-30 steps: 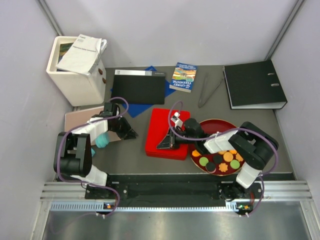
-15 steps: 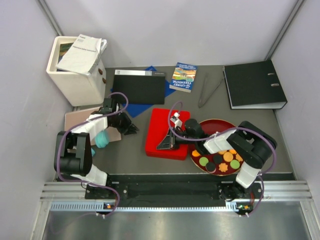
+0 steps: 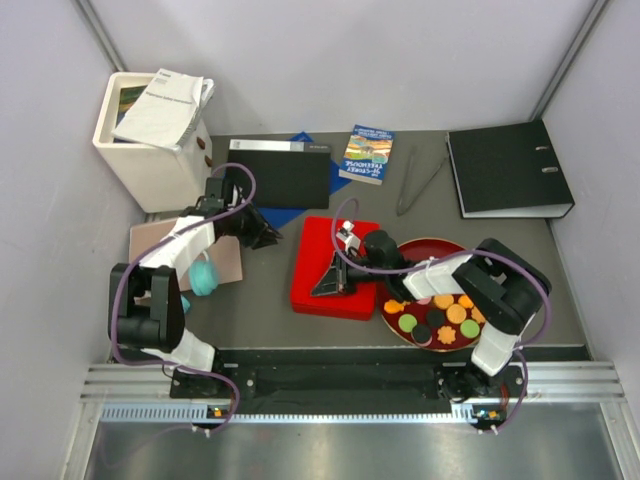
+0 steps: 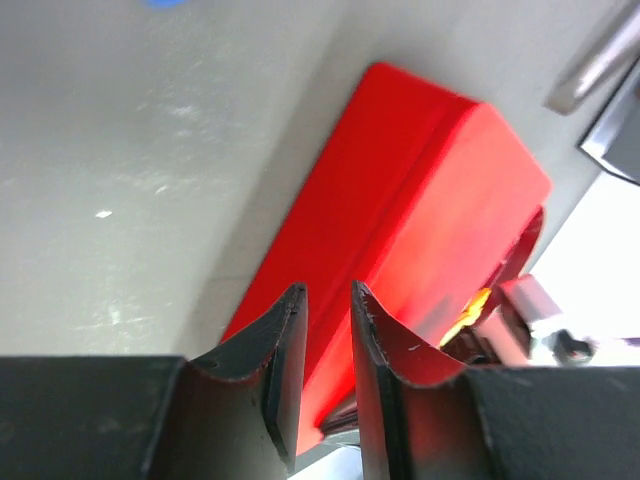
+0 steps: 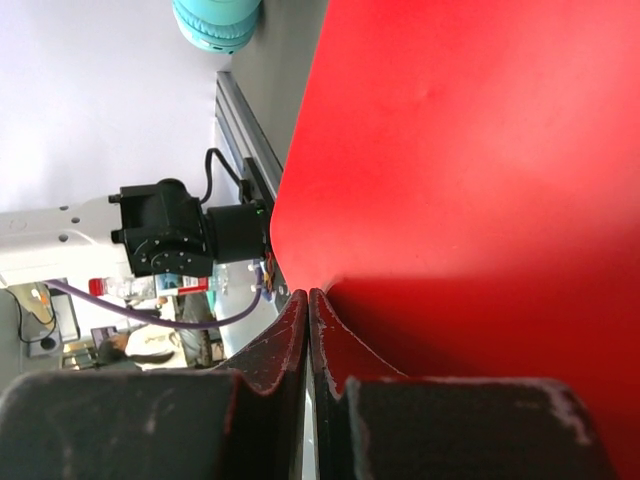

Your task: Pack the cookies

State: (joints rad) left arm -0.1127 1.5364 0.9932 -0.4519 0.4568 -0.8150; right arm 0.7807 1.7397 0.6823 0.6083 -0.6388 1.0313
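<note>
The left arm (image 3: 190,240) is being stretched forward, and the left pincer (image 4: 325,290) is being held slightly apart. The right pincer (image 5: 308,296) is being held shut, pointed left.

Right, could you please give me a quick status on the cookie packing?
Left gripper slightly open, empty, short of red box. Right gripper shut, over the box. Cookies on plate; box closed.
</note>
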